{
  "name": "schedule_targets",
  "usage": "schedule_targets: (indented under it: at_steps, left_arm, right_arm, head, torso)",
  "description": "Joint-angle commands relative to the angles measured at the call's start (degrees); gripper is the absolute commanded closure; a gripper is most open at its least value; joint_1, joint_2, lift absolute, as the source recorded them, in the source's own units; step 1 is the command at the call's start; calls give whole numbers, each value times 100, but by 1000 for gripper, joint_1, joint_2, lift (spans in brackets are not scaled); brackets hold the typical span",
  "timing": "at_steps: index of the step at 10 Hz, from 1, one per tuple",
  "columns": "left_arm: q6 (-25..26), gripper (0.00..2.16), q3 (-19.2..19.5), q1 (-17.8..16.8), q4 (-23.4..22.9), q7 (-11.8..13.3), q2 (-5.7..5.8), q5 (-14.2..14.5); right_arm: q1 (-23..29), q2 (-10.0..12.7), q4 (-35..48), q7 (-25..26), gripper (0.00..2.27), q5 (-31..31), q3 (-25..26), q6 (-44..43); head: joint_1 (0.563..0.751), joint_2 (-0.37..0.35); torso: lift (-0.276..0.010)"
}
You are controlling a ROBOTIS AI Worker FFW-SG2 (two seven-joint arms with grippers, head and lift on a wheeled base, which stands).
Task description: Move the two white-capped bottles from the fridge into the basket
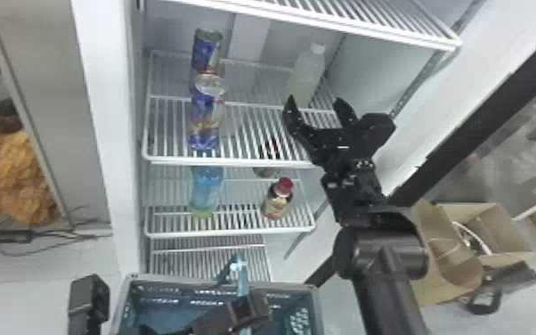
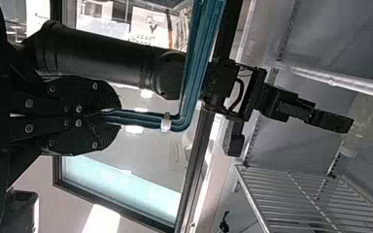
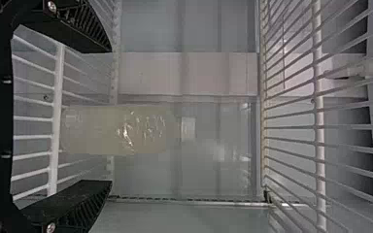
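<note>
The wire shelf in the fridge bears a white-capped bottle.

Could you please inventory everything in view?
White-capped bottle: one, pale, fridge's second shelf down, right
Cans: two, blue, same shelf, left
Bottle: one, blue, third shelf, left
Red-capped bottle: one, dark, third shelf, right
Container: one, dark, partly hidden behind it
Wire shelves: four, white, fridge
Basket: one, teal, before fridge
Basket handle: one, teal, above basket
Cardboard box: at least one, brown, right
Shaggy material: one heap, orange-brown, far left
Left gripper: one, black, fingers shut on basket handle
Right gripper: one, black, open near white-capped bottle
</note>
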State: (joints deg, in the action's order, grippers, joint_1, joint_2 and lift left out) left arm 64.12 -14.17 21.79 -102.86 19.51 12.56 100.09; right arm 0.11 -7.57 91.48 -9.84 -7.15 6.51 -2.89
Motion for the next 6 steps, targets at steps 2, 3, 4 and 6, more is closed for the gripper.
schedule_targets:
  at_steps: [2, 3, 4, 6]
  left_arm:
    - [0, 1184, 0, 0, 0, 0, -8, 0]
    - [0, 1184, 0, 0, 0, 0, -8, 0]
    - [0, 1184, 0, -14, 0, 0, -8, 0]
    - [0, 1184, -12, -28, 0, -9, -8, -11]
  right_arm:
    - [-307, -16, -352, 9, 75, 41, 0, -91]
    - [-419, -25, -507, 9, 75, 52, 0, -147]
    - [-560, -34, -661, 26, 75, 52, -12, -161]
    - [-785, -52, -971, 132, 75, 64, -57, -217]
  head:
    - [695, -350]
    - [695, -350]
    - [695, -350]
    - [695, -350]
  torso:
    - [0]
    - [0]
    - [0]
    - [0]
